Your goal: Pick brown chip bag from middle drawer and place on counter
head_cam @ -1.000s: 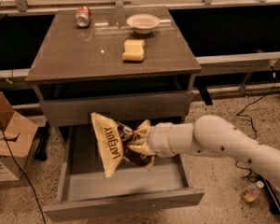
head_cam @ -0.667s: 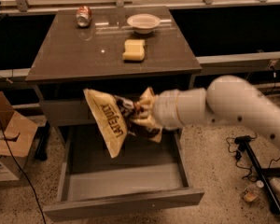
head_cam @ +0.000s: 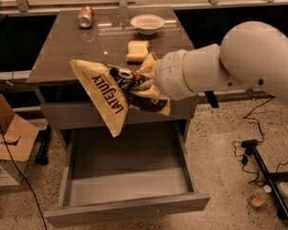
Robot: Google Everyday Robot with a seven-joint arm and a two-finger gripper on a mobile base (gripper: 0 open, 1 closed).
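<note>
The brown chip bag (head_cam: pixel 110 96), tan side lettered "LATE JULY" with a dark-brown crinkled part, hangs in the air in front of the counter's front edge, above the open middle drawer (head_cam: pixel 129 176). My gripper (head_cam: pixel 140 86) is shut on the bag's right part; its fingers are mostly hidden behind the bag and my white wrist. The drawer is pulled out and its grey floor is bare. The counter (head_cam: pixel 86 47) is the glossy grey-brown top behind the bag.
On the counter stand a red can (head_cam: pixel 86 17) at the back left, a white bowl (head_cam: pixel 147 23) at the back, and a pale yellow sponge block (head_cam: pixel 137 51) near the middle right. A cardboard box (head_cam: pixel 9 143) sits on the floor left. Cables and a stand lie right.
My arm has lifted the chip bag out of the drawer, up to the level of the counter's front edge. The drawer is left bare.
</note>
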